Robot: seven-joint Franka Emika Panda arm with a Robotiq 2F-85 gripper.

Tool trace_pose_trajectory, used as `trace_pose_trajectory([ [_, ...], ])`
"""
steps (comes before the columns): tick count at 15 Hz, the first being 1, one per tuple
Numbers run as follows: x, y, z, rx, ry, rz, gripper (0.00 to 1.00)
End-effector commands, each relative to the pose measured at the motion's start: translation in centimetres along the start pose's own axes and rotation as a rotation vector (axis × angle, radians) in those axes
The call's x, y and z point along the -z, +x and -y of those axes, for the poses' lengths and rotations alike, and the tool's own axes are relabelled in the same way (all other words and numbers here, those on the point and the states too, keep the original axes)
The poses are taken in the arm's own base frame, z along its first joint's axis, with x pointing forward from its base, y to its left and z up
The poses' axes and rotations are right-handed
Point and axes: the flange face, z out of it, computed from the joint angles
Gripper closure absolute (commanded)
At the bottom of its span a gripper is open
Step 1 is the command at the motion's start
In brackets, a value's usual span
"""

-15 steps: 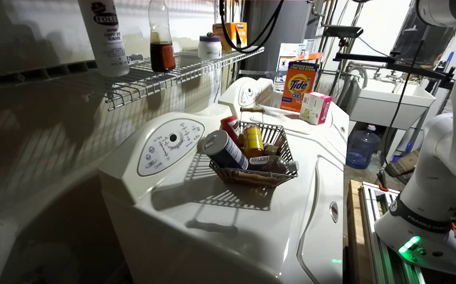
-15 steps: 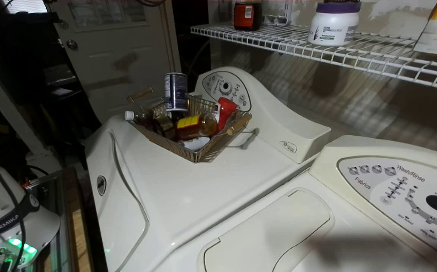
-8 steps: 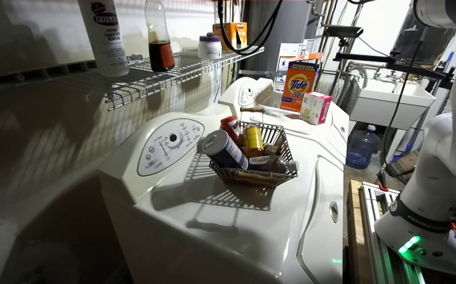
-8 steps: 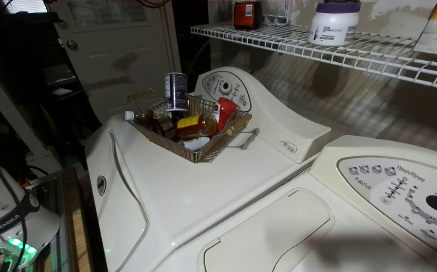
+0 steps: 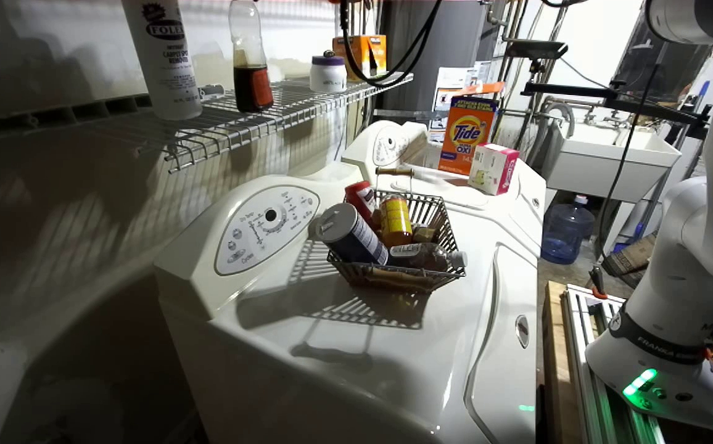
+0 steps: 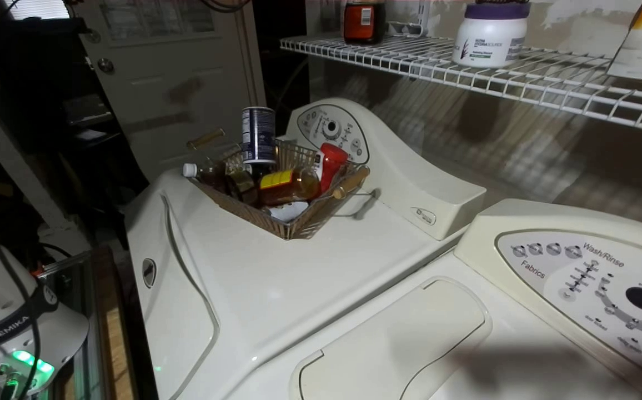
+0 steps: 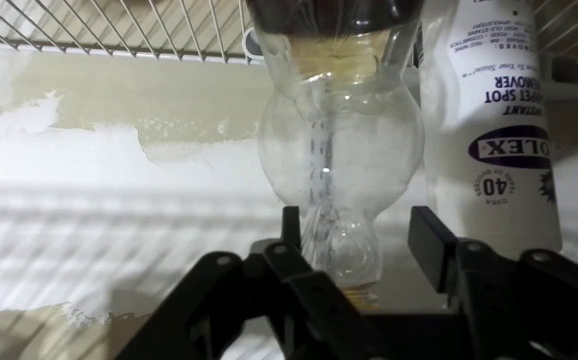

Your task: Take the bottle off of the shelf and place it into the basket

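Rocking bottle (image 5: 249,80): back nearer upright than half a second ago, when it leaned harder; the basket (image 5: 446,228) has not shifted.
Place on the shelf (image 5: 307,98): bottle standing between the Folex container (image 5: 168,61) and the purple-lidded jar (image 5: 328,75), apart from both in an exterior view.
Jaws: spread around the slim neck, not clenched; a gap shows on the Folex side, while the opposite pad (image 7: 291,225) sits so close that contact cannot be told.
Why the neck: chosen, presumably, because it is slimmer than the bulge below.
Rocking's cause: probably that pad's nudge; dark liquid (image 5: 247,89) low down likely steadies the base.
Basket on the surface (image 6: 265,278): canister (image 5: 353,234) propped against its rim, seemingly too tall to lie flat; room looks tight.
Arm (image 5: 689,246): rises from its base and leaves the frame; its reach to the shelf lies outside both exterior views.
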Motion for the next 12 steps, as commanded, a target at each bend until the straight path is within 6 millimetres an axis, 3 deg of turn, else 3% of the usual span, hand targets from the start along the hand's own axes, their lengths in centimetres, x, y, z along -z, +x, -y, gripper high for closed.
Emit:
trace_pose_trajectory([
  [1,-0.65,0.60,0.24,-0.020,-0.002,-0.016,0.09],
  [2,-0.84,0.60,0.29,-0.022,-0.001,-0.021,0.01],
  [5,-1.17,0.78,0.31,-0.032,-0.005,-0.034,0.00],
  [7,-1.30,0.90,0.23,-0.033,-0.007,-0.035,0.25],
  [8,-1.34,0.95,0.15,-0.035,-0.008,-0.038,0.26],
  [12,-1.28,1.05,-0.25,-0.040,-0.016,-0.044,0.55],
])
